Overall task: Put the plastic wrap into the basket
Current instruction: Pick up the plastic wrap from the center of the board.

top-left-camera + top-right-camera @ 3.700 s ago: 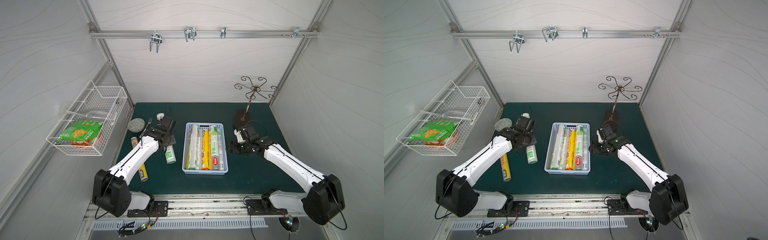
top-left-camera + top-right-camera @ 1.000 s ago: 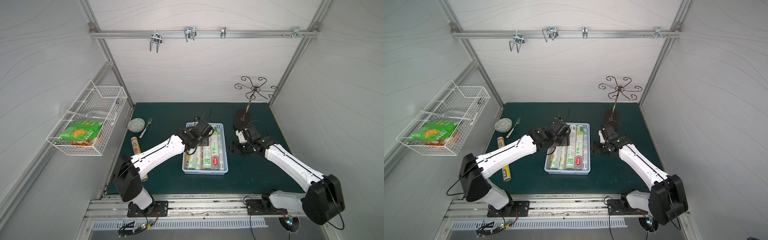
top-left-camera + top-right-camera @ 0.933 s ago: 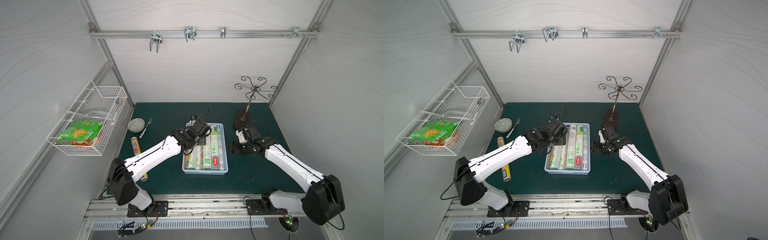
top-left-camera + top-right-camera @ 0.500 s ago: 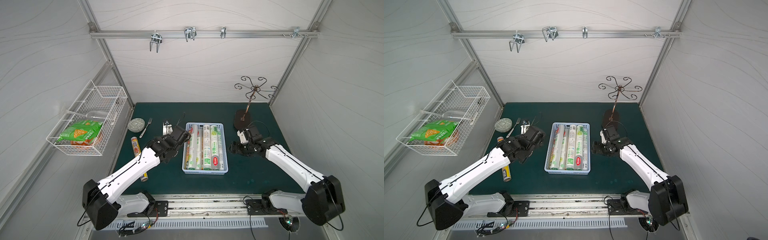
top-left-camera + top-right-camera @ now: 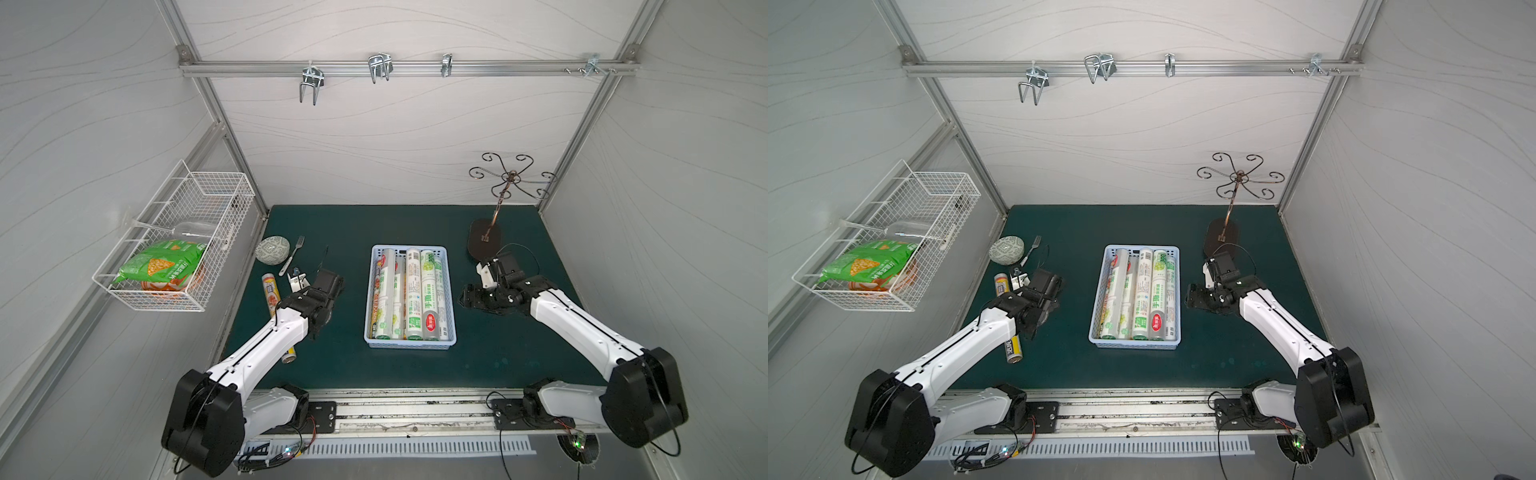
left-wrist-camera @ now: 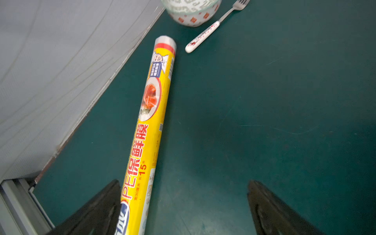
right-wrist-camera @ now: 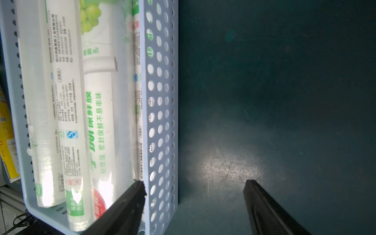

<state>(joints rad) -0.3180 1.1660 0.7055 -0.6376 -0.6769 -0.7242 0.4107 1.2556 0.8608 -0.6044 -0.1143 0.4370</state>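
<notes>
The light-blue basket [image 5: 409, 345] [image 5: 1133, 344] sits mid-mat, holding several white-green rolls of plastic wrap [image 5: 430, 291] [image 5: 1158, 291] [image 7: 95, 114] side by side. One yellow roll [image 5: 270, 286] [image 5: 1002, 284] [image 6: 150, 122] lies on the mat near the left wall. My left gripper [image 5: 309, 301] [image 5: 1027, 301] [image 6: 183, 182] hangs wide open over that roll's near half, with the roll running along the inner side of one finger [image 6: 105, 203]. My right gripper [image 5: 467, 297] [image 5: 1196, 297] [image 7: 194, 182] is open and empty at the basket's right wall [image 7: 160, 114], one finger over the rim, the other over bare mat.
A patterned bowl [image 5: 272, 249] [image 6: 191, 12] and a fork [image 5: 293, 255] [image 6: 211, 30] lie just beyond the yellow roll's far end. A white wire basket [image 5: 174, 232] with a green snack bag hangs on the left wall. A curly metal stand [image 5: 484, 243] rises behind my right gripper.
My left arm swung left from above the basket to over the yellow roll, its jaws opening wide. A white-green roll from the mat now lies in the basket. The right jaws widened slightly.
</notes>
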